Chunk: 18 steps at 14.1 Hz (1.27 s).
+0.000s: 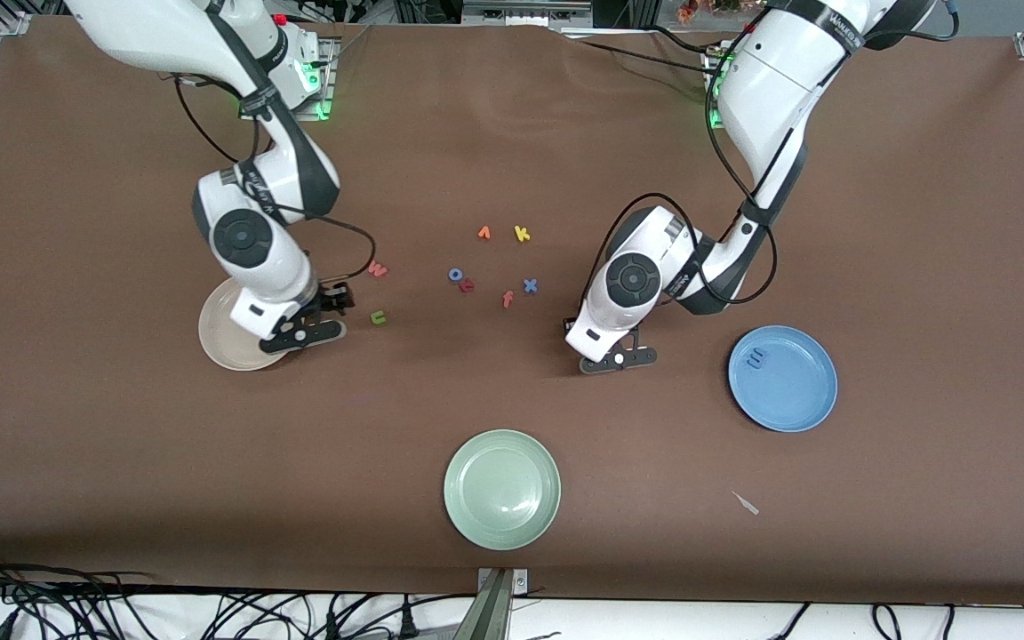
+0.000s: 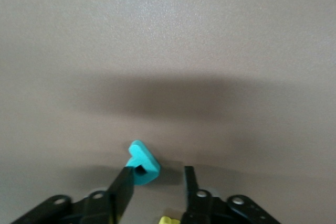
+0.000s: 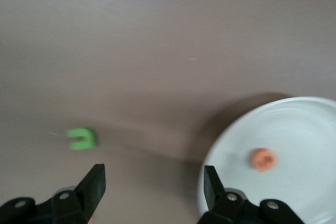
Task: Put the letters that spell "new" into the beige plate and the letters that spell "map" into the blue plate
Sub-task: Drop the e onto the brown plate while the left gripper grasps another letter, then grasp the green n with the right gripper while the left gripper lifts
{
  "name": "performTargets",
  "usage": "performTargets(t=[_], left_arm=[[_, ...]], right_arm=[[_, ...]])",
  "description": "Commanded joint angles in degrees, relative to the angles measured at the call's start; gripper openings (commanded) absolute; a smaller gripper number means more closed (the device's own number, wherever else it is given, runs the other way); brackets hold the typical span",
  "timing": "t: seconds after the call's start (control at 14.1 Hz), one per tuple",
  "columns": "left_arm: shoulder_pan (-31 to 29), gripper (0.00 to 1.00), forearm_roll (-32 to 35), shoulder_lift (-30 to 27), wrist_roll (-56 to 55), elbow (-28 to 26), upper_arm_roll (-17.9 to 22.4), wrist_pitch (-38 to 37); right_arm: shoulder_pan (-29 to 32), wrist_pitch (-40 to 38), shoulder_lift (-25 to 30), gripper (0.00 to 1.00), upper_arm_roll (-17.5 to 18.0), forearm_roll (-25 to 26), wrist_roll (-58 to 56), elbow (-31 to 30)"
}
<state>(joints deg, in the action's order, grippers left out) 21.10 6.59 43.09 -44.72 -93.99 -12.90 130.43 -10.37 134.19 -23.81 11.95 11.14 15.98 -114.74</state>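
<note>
**A:** Foam, teal: in the left wrist view we found the p [image 2: 143, 163] on the brown table [image 1: 921, 222]. It leaned on one finger of the left gripper [image 2: 158, 176]. The jaws stood partly apart, the other finger clear of the letter, so we judged it not clamped.

**B:** And where was the rest of "map"?

**A:** We saw the bluish m [image 1: 756, 358] already in the blue plate [image 1: 810, 400]. A yellow scrap [image 2: 169, 220] under that gripper may have been the a; we could not tell.

**B:** And "new"?

**A:** We marked the orange e [image 3: 262, 159] in the beige plate [image 3: 304, 129]. The green n [image 1: 378, 316] and the reddish w [image 1: 377, 268] lay on the table beside that plate. The right gripper [image 3: 153, 176] hung over the plate's rim, jaws wide and empty.

**B:** How would such letters handle?

**A:** We judged them very light, soft and apt to skid or tip. We would pinch each across its flat sides, low against the table.
</note>
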Motion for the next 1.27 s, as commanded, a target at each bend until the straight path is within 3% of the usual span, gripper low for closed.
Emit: performTargets(t=[0.0, 0.5, 0.64, 0.78, 0.92, 1.13, 1.2], left_arm=[[0.4, 0.59, 2.6, 1.2, -1.1, 0.7, 0.6, -0.7], [0.2, 0.58, 3.9, 1.1, -0.7, 0.7, 1.4, -2.2], [0.1, 0.58, 6.1, 1.1, -0.9, 0.7, 1.4, -2.9], [0.1, 0.57, 6.2, 1.1, -1.0, 0.7, 1.4, -2.9], [0.1, 0.50, 6.2, 1.1, -1.0, 0.7, 1.4, -3.1], [-0.4, 0.00, 6.2, 0.9, -0.9, 0.7, 1.4, -3.2], [-0.4, 0.00, 6.2, 0.8, -1.2, 0.7, 1.4, -3.2]], right_arm=[[-0.8, 3.3, -1.0, 0.84, 1.2, -0.5, 4.8, -0.9], [-3.3, 13.5, -4.1, 0.79, 1.1, -0.1, 6.0, -5.0], [-3.3, 14.7, -4.1, 0.73, 1.1, 0.4, 6.0, -5.8], [-3.3, 15.4, -4.8, 0.73, 1.1, 0.5, 6.0, -5.8], [-3.3, 16.4, -5.0, 0.72, 1.1, 1.2, 5.9, -5.8], [-3.3, 17.9, -6.0, 0.66, 0.6, 2.7, 5.9, -6.2], [-3.3, 17.9, -6.0, 0.63, 0.5, 2.7, 5.9, -6.3]])
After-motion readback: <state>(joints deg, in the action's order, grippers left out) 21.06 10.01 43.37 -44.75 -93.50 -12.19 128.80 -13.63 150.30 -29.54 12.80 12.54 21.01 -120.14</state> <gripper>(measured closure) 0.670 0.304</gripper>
